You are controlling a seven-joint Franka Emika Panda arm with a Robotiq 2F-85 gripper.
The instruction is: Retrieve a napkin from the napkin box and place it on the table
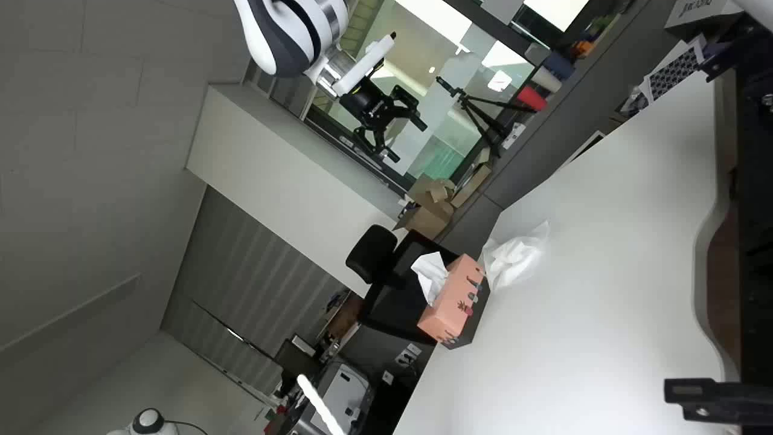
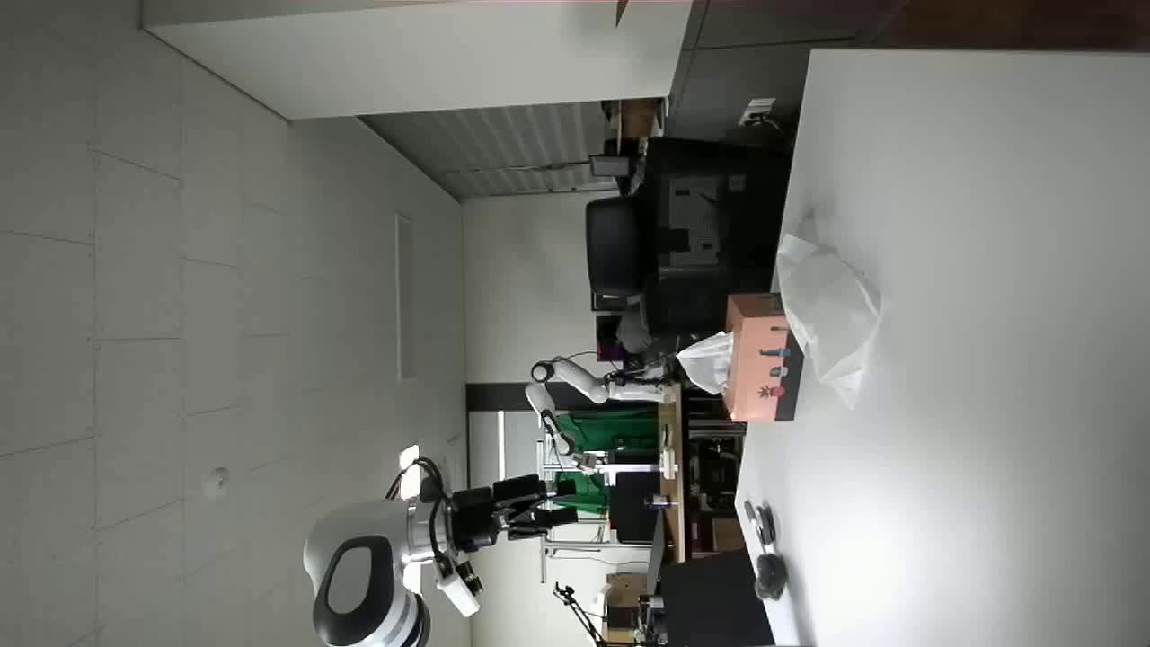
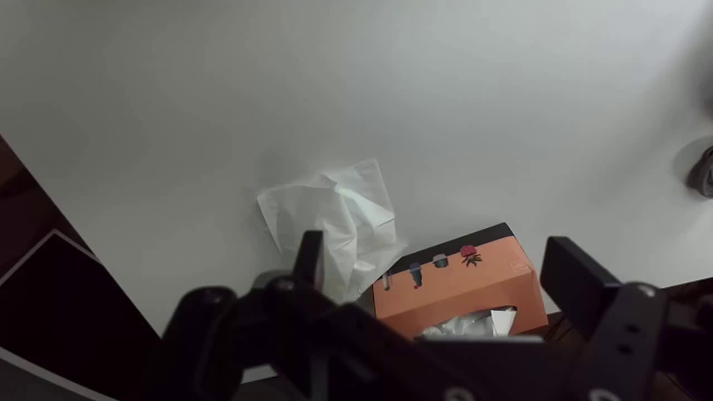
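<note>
A crumpled, slightly translucent white napkin lies on the white table point(image 1: 616, 290), in both exterior views, napkin point(image 1: 513, 261) and napkin point(image 2: 828, 310). The napkin box point(image 1: 454, 299) is salmon-orange with a dark lower side and stands at the table's edge beside the napkin. It also shows in an exterior view point(image 2: 755, 373). A white tissue point(image 2: 708, 362) sticks out of its opening. In the wrist view the napkin point(image 3: 351, 223) is left of the box point(image 3: 451, 273). My gripper point(image 1: 408, 141) is open and empty, raised well above the table. Its spread fingers point(image 3: 437, 248) show in the wrist view, with nothing between them.
A black chair point(image 2: 614, 244) stands beyond the table edge behind the box. A small dark grey object point(image 2: 770, 575) lies on the table near its edge and shows at the wrist view's right edge point(image 3: 703, 174). A black bracket point(image 1: 712, 399) is at the table's side.
</note>
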